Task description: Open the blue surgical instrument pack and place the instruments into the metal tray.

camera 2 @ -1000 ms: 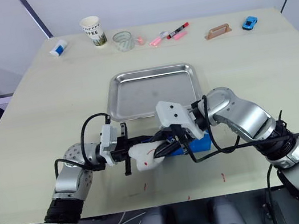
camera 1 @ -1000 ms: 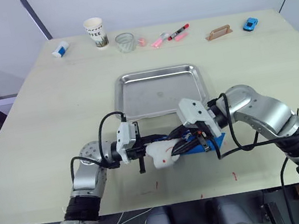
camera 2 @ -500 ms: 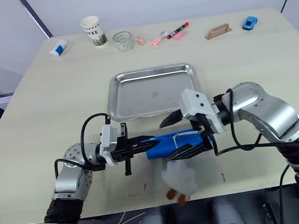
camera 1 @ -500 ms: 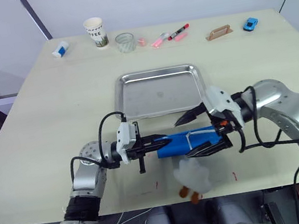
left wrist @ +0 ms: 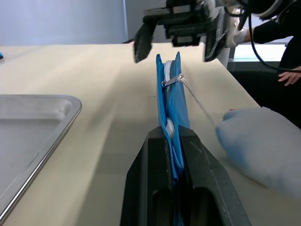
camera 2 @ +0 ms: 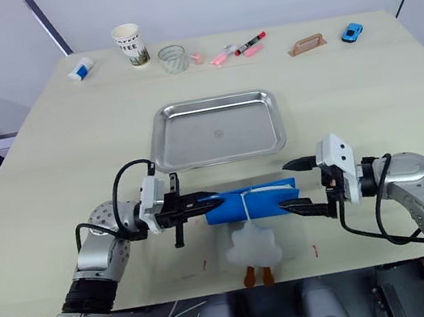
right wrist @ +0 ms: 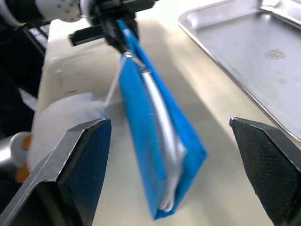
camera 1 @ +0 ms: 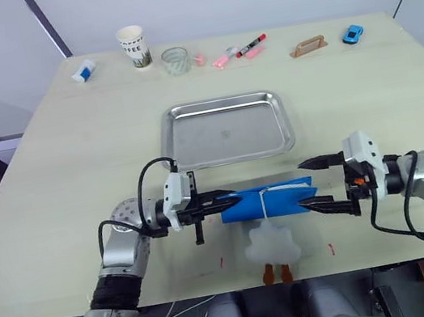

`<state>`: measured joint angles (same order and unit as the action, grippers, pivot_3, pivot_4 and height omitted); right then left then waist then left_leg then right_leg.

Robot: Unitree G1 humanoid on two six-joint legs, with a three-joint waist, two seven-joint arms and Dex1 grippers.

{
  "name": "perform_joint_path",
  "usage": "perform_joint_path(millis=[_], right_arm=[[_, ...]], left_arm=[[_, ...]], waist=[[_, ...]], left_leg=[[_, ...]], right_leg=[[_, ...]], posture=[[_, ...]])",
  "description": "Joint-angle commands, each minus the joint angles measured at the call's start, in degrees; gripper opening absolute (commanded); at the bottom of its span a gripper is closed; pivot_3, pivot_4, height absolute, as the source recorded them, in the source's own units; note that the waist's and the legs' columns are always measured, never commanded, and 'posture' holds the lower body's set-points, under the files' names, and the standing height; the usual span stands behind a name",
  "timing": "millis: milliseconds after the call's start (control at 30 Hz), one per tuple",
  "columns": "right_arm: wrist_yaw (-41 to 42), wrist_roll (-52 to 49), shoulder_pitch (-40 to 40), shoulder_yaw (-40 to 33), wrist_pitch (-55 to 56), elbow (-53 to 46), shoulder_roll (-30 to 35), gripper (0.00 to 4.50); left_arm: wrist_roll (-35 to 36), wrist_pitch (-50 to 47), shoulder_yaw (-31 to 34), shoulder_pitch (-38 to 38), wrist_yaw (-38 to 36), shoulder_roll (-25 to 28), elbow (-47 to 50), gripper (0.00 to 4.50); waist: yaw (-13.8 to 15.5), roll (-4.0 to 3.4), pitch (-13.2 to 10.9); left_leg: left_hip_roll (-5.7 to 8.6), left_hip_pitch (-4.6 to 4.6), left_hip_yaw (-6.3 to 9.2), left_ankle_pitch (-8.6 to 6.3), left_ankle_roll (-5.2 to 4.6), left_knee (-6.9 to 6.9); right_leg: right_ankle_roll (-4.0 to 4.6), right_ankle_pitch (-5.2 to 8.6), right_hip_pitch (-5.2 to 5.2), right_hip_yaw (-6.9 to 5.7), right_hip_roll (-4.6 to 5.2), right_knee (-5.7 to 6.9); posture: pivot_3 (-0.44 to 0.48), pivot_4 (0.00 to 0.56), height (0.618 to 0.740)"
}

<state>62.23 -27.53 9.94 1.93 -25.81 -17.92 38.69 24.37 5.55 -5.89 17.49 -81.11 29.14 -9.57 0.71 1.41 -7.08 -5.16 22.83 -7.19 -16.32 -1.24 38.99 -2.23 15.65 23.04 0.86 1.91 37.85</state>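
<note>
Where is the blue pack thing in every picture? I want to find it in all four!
Left eye view: the blue surgical instrument pack lies just below the metal tray.
Right eye view: same spot.
Left wrist view: it stands edge-on, pinched by the left gripper.
Right wrist view: it runs through the middle.
Shared landmark: the metal tray beside it.

So the instrument pack (camera 1: pixel 267 200) is held above the table (camera 1: pixel 58 169) just near-side of the metal tray (camera 1: pixel 226 130), between my left gripper (camera 1: pixel 218 201) and my right gripper (camera 1: pixel 315 184). A soft toy (camera 1: pixel 272 246) lies at the near table edge, right below the pack. Cup (camera 1: pixel 134 46), glass (camera 1: pixel 176 60), markers (camera 1: pixel 242 50) and toy car (camera 1: pixel 353 33) line the far edge.
</note>
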Motion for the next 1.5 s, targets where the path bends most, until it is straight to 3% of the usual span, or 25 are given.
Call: perform_joint_path(millis=[33,433,500,533,633,700,800,1367,1400,1433,1500], right_arm=[[1.2,0.3,1.4,0.5,3.0,2.5,-0.8,4.4],[4.4,-0.8,2.7,1.8,5.2,6.4,-3.2,4.4],[4.6,-0.6,2.8,2.0,5.2,6.5,-3.3,3.87],[4.7,-0.4,2.9,2.1,5.3,6.8,-3.4,3.3],[4.8,-0.3,2.9,2.2,5.4,6.8,-3.6,2.22],[5.1,-0.4,2.8,2.3,5.3,6.7,-3.6,1.7],[5.4,-0.4,2.9,2.4,5.3,6.9,-3.6,0.18],[8.5,3.1,11.3,3.8,10.6,18.3,-3.9,0.18],[8.6,3.3,11.4,3.9,10.8,18.7,-4.0,0.0],[8.7,3.4,11.6,4.1,11.0,19.0,-4.1,0.0],[8.8,3.5,12.0,4.2,11.1,19.4,-4.3,0.0]], left_arm=[[-0.4,0.9,0.4,0.2,-0.4,0.5,-0.2,0.0],[-0.5,1.2,0.5,-0.4,0.0,0.6,0.1,0.0],[-0.5,1.1,0.5,-0.4,0.0,0.6,0.1,0.0],[-0.5,1.1,0.5,-0.3,0.1,0.6,0.0,0.0],[-0.5,1.2,0.5,-0.4,0.0,0.7,0.1,0.0],[-0.5,1.2,0.5,-0.4,0.0,0.7,0.0,0.0],[-0.4,1.0,0.5,-0.2,0.2,0.7,0.2,0.0],[-0.9,-2.1,1.2,6.1,2.7,-0.5,-5.9,0.0],[-0.3,-2.7,1.8,5.9,2.7,-0.2,-5.4,0.73],[0.7,-3.7,2.7,5.6,3.0,0.1,-4.7,0.96],[3.0,-6.9,4.6,4.2,2.7,1.7,-2.3,1.96]], waist=[[0.0,0.0,0.0],[0.0,-0.01,0.0],[0.0,-0.01,0.0],[0.0,-0.01,0.0],[0.0,-0.02,0.0],[0.0,-0.01,0.0],[0.0,-0.02,0.0],[0.1,-0.03,0.0],[0.1,-0.03,0.0],[0.0,-0.03,0.0],[0.0,-0.03,0.0]], left_leg=[[0.0,0.0,0.0,0.0,0.0,0.0],[0.0,-0.01,0.0,0.01,0.01,0.0],[0.0,-0.01,0.0,0.01,0.01,0.0],[0.0,-0.01,-0.01,0.01,0.02,0.0],[0.0,-0.01,0.0,0.03,0.05,0.0],[0.0,-0.01,0.0,0.04,0.06,0.0],[0.0,-0.01,0.0,0.04,0.06,0.0],[0.01,0.0,-0.03,0.13,0.21,0.01],[0.0,0.0,-0.03,0.13,0.22,0.01],[0.0,0.0,-0.03,0.13,0.22,0.01],[0.0,0.0,-0.03,0.13,0.23,0.01]], right_leg=[[0.0,0.0,0.0,0.0,0.0,0.01],[0.0,0.0,0.0,0.0,0.0,0.01],[0.0,0.0,0.0,0.0,0.0,0.01],[0.0,0.0,0.0,0.0,0.0,0.01],[0.0,0.0,0.0,0.0,0.0,0.02],[0.0,0.0,0.0,0.0,0.0,0.02],[0.0,0.0,0.0,0.0,0.0,0.02],[-0.01,0.0,0.01,0.01,-0.01,0.02],[-0.01,0.0,0.01,0.01,-0.01,0.03],[-0.01,0.0,0.01,0.01,-0.01,0.03],[-0.01,-0.01,0.01,0.02,-0.01,0.04]], posture=[[0.0,0.15,0.74],[0.0,0.15,0.74],[0.0,0.15,0.74],[0.0,0.15,0.74],[0.0,0.15,0.74],[0.0,0.15,0.74],[0.0,0.15,0.74],[0.0,0.15,0.74],[0.0,0.15,0.74],[0.0,0.15,0.74],[0.0,0.15,0.74]])
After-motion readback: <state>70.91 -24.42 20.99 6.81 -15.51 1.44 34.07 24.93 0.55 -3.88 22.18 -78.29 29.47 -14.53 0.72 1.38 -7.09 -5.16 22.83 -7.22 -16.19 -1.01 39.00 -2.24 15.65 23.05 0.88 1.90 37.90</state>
